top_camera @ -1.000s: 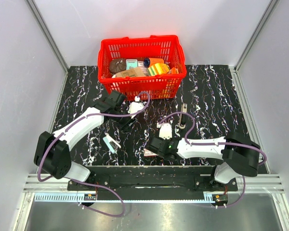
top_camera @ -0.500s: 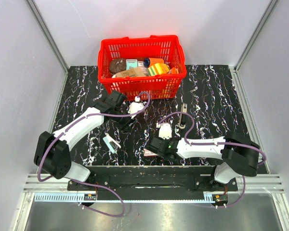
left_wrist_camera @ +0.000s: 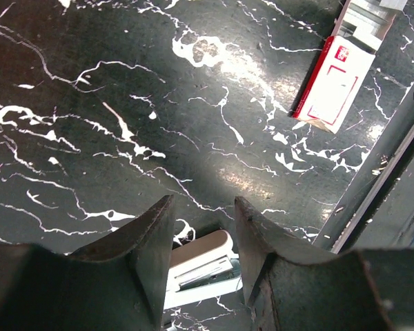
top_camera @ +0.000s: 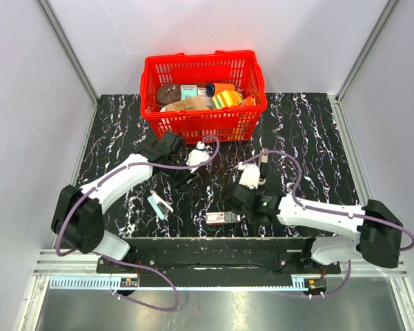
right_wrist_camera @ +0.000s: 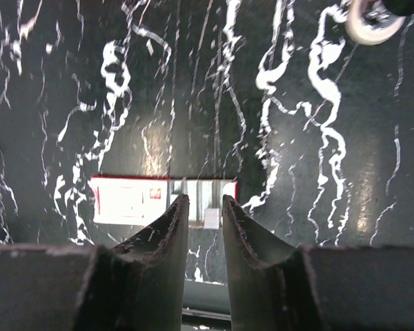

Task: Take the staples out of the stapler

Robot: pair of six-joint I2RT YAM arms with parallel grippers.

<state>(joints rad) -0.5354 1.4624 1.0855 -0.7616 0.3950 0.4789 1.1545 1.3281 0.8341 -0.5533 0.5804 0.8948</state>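
The stapler [top_camera: 159,205], pale teal and white, lies on the black marble table left of centre. In the left wrist view the stapler [left_wrist_camera: 201,264] shows low between my fingers [left_wrist_camera: 148,248], on the table below them and not touched. My left gripper [top_camera: 182,182] [left_wrist_camera: 203,203] hangs open up and to the right of it. My right gripper [top_camera: 234,204] [right_wrist_camera: 205,201] is open by a narrow gap with nothing in it, its tips just short of the white-and-red carton's right end. Staples themselves cannot be made out.
The flat white-and-red carton [top_camera: 223,218] [right_wrist_camera: 127,201] [left_wrist_camera: 337,81] lies near the table's front edge. A thin dark grey bar [top_camera: 263,165] lies right of centre. A red basket [top_camera: 203,127] full of goods stands at the back. The metal front rail [left_wrist_camera: 379,172] borders the table.
My right arm has swung right and stretched out, drawing the gripper off the carton, which now lies uncovered; its jaws have parted a little. My left gripper has shifted slightly right.
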